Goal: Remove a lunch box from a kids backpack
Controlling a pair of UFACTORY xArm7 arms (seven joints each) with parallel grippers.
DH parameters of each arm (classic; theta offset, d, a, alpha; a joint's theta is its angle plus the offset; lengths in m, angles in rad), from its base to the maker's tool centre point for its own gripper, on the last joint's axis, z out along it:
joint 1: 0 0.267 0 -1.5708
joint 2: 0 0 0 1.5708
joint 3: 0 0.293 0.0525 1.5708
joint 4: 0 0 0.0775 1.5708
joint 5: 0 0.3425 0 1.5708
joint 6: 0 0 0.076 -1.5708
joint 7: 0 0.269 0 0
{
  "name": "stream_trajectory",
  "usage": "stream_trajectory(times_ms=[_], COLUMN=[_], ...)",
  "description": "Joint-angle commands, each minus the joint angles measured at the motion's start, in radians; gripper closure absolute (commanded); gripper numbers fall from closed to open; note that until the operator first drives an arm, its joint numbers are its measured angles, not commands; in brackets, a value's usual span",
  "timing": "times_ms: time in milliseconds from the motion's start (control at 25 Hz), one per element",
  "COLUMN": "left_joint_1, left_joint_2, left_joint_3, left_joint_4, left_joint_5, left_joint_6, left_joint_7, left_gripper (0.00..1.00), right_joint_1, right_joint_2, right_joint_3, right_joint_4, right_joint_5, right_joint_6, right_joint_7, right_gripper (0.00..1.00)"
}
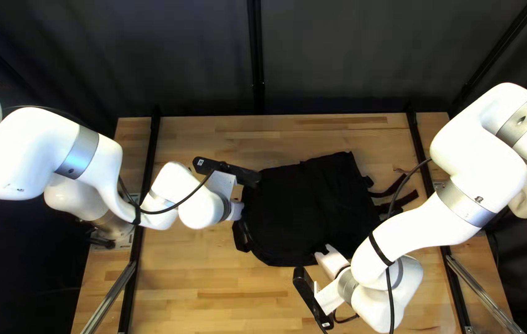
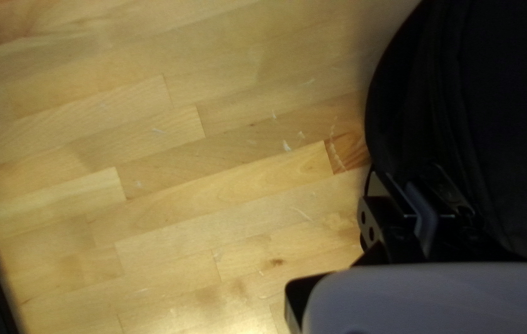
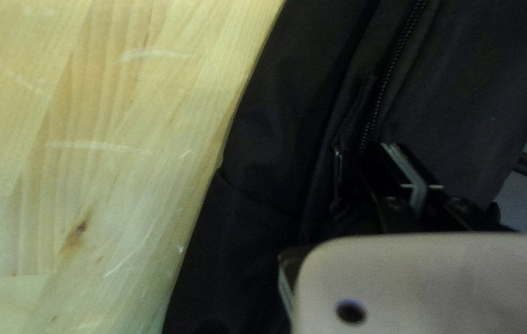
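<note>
The backpack (image 1: 313,207) lies flat on the table (image 1: 214,303), and no lunch box is seen; it is presumably still inside the backpack. At the backpack's left edge in the top left view, the left gripper (image 2: 410,176) is set low against the dark cloth; it is set to shut, but whether it has cloth caught cannot be told. Over the backpack's near edge, the right gripper (image 3: 392,148) is held with its fingers drawn together, and nothing can be made out between them. Just beside it on the backpack are the zip (image 3: 393,68) and its pull (image 3: 337,167). No opening is visible along the zip, so the step in hand is judged to be unzipping. The backpack is likely light, soft and quick to slide or bunch, so its edge is best pinned near the zip's end while the pull is drawn along. The pull is thin and probably slippery, and is best pinched squarely across its flat sides. The lunch box is likely stiffer and heavier than the cloth; once the backpack is opened, it is best taken by a handle or narrow edge, with the backpack's mouth held wide so that the lining is not dragged along.
</note>
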Motion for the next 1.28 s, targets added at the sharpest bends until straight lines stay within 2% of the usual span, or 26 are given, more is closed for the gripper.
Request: stream_trajectory(times_ms=[40,600,1080,1280], left_joint_1=[0.011,0.091,0.094,0.111], left_joint_2=[-0.006,0.08,0.066,0.131], left_joint_3=[0.022,0.132,0.15,0.168], left_joint_4=[-0.001,0.015,0.062,0.124], left_joint_5=[-0.006,0.004,-0.043,-0.044], left_joint_6=[-0.008,-0.143,-0.067,-0.063], left_joint_7=[0.04,0.209,0.301,0.352], left_gripper=[1.0,1.0,1.0,1.0], right_joint_1=[0.0,-0.002,-0.006,-0.008], right_joint_2=[0.0,0.007,-0.01,-0.01], right_joint_3=[0.0,0.002,0.005,0.007], right_joint_4=[0.0,0.004,-0.013,-0.011], right_joint_5=[-0.001,-0.009,-0.009,-0.006], right_joint_6=[0.0,-0.014,-0.022,-0.024], right_joint_7=[-0.003,-0.023,-0.037,-0.05], right_gripper=[1.0,1.0,1.0,1.0])
